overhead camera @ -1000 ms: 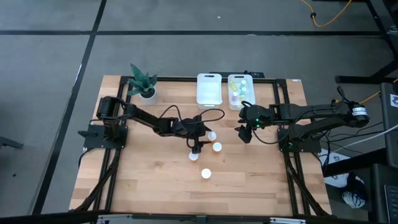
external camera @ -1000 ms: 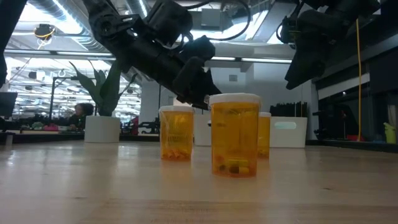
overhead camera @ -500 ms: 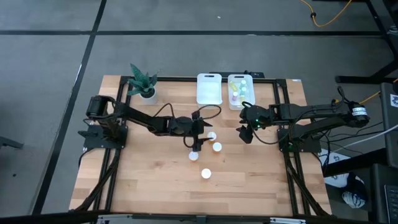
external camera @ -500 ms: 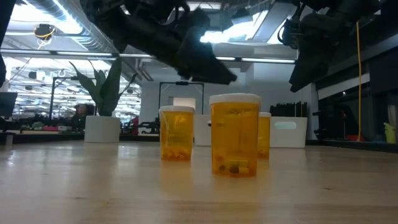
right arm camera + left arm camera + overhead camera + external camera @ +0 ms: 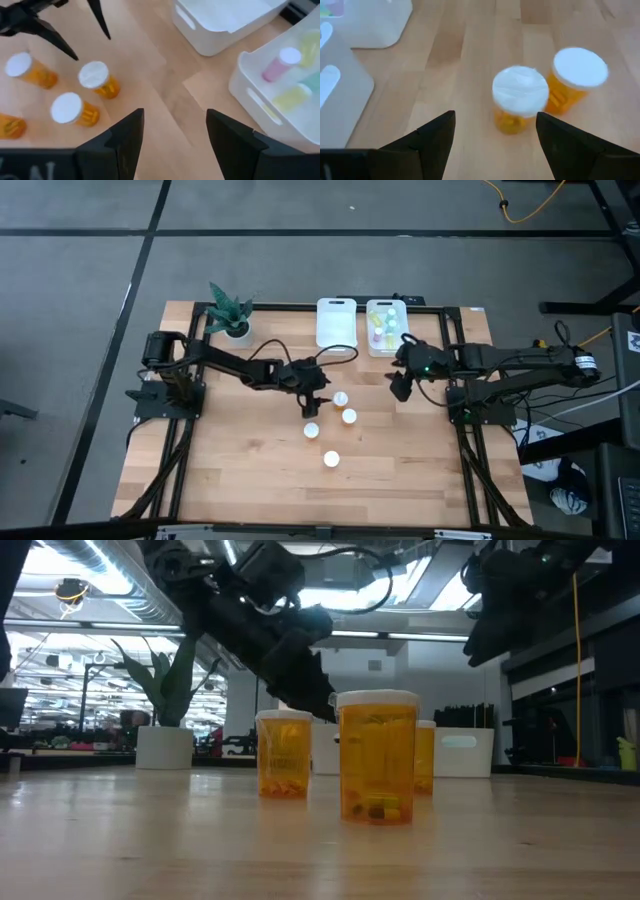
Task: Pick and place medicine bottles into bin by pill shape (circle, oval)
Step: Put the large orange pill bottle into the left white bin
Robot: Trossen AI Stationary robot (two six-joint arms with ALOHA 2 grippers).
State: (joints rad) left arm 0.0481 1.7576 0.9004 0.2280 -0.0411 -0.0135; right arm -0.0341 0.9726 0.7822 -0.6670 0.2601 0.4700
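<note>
Overhead inspection: four orange medicine bottles with white caps stand in a loose cluster mid-table on the light wooden table (image 5: 220, 470). The left gripper (image 5: 311, 406) hangs over the cluster's rear edge, just beside the rearmost bottle (image 5: 341, 398); the next bottle (image 5: 349, 416) sits just forward of that one, a third (image 5: 312, 430) lies directly ahead of the gripper, and the fourth (image 5: 331, 459) stands farthest forward. The right gripper (image 5: 400, 387) hovers near the two white plastic bins at the table's rear. The empty white bin (image 5: 336, 322) is beside the second white bin (image 5: 386, 326), which holds small pastel bottles. A potted green plant (image 5: 231, 313) stands at the rear corner on the left arm's side.

Low view: three orange bottles show, the nearest (image 5: 378, 757) in front, one (image 5: 284, 753) behind it and another (image 5: 424, 755) partly hidden. Both arms hang above them, touching none.

Left wrist view: the fingers (image 5: 435, 138) are spread wide with nothing between them; two orange bottles (image 5: 520, 102) (image 5: 576, 77) stand beyond the tips.

Right wrist view: the fingers (image 5: 125, 137) are likewise wide apart and empty. The pastel bottles, including a pink one (image 5: 278, 64), lie in the bin ahead.
</note>
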